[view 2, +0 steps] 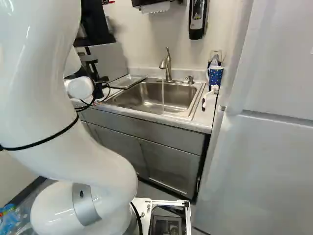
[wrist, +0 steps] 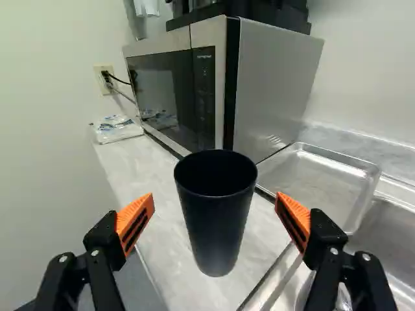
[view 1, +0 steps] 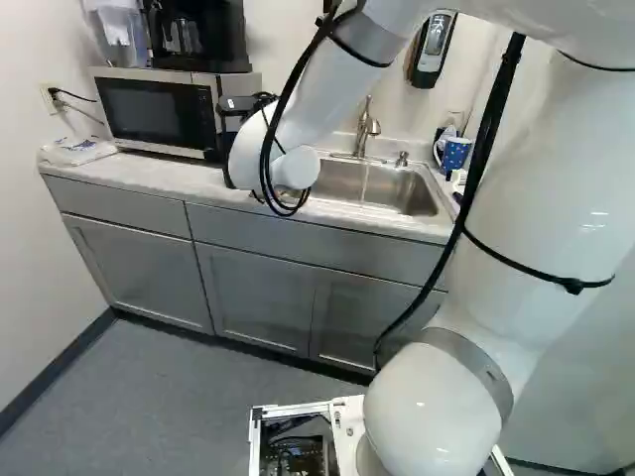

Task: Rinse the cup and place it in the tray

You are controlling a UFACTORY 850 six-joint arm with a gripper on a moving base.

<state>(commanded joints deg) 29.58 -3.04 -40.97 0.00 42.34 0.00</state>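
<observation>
Black cup stands — between the end effector's fingers.

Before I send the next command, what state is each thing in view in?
Cup: upright on the counter, ungripped
End effector: open, spread to either side of the cup
Faucet: running into the sink
Tray: flat beside the sink, cup not in it
Microwave: door shut
Cabinet doors: shut

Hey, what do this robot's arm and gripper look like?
The arm is glossy white with rounded segments, grey bands at joints and black cables strapped along it. The gripper is black, with silver screw heads and two fingers carrying wedge-shaped orange pads with black slots.
</observation>
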